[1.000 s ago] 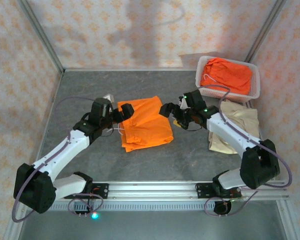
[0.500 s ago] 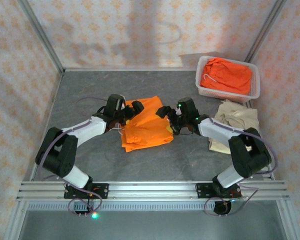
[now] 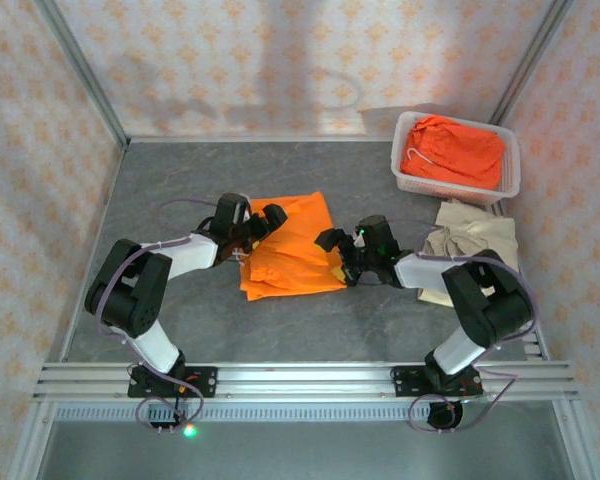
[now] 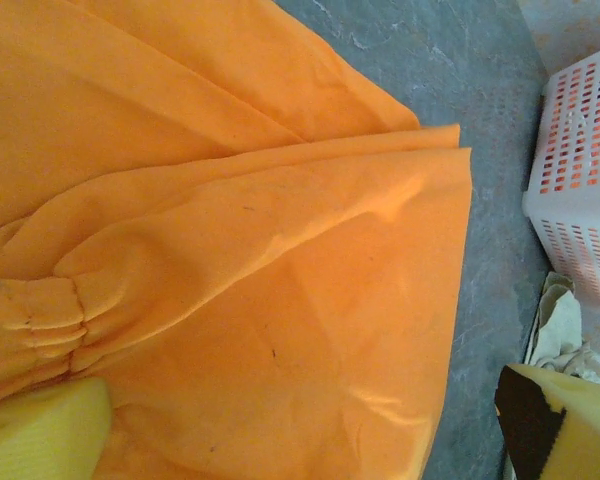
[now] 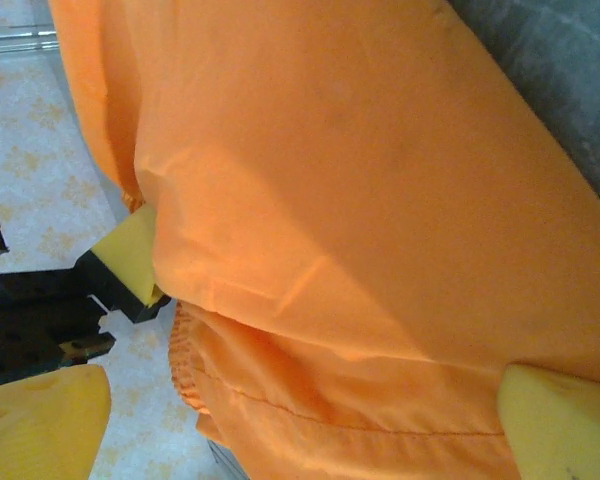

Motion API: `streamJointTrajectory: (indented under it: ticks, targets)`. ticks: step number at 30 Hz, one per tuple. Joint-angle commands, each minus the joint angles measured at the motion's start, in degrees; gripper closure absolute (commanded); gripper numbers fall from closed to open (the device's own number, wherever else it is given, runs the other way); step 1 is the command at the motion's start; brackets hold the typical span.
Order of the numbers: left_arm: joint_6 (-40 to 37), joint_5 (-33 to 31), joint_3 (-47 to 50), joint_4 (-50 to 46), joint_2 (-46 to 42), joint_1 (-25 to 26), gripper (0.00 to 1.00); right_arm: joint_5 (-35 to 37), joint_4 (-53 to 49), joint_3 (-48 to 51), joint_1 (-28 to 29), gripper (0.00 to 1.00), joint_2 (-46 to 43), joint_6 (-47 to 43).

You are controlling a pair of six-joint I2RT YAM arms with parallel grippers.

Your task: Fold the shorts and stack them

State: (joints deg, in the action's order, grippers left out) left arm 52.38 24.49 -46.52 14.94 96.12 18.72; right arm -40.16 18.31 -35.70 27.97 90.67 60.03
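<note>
Top external | left tool (image 3: 263, 226) spread | right tool (image 3: 336, 254) spread | orange shorts (image 3: 290, 255) edges hidden

- The left arm (image 3: 193, 252) and the right arm (image 3: 420, 270) have smooth white shell links set between chunky black joint housings.
- The left gripper (image 3: 263, 228) and the right gripper (image 3: 333, 255) are black throughout, body and finger carriers alike.
- The pads (image 4: 40, 435) are yellow foam blocks (black backing shows along one side of one of them).
- Thin grey-lilac cables (image 3: 180, 203) loop outside each arm.
- A small green light (image 3: 360, 235) glows on the right arm's wrist.
- Black base brackets (image 3: 195, 378) sit on a silver slotted rail (image 3: 300, 378).
</note>
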Motion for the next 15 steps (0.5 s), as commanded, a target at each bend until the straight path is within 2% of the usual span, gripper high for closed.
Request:
streamJointTrajectory:
  ticks: [1,5,10,15]
  targets:
    - [-2.08,-0.48,2.89,-0.98,-1.25,-1.05,0.0,1.26,-6.06,3.41,0.53,0.0,-0.78,0.57]
    - [-2.75,0.6,2.98,-4.25,-9.81,-0.43,0.0,2.75,-12.31,-0.53,0.54,0.0,-6.44,-3.74]
    - [-3.09,0.56,2.84,-12.16,-19.28,2.7,0.0,13.46,-31.07,-9.48,0.55,0.0,-15.3,-16.74]
    - [0.87,0.4,7.08,-10.46,-21.42,6.58,0.0,21.77,-41.82,-14.97,-0.7,0.0,-19.22,-24.35]
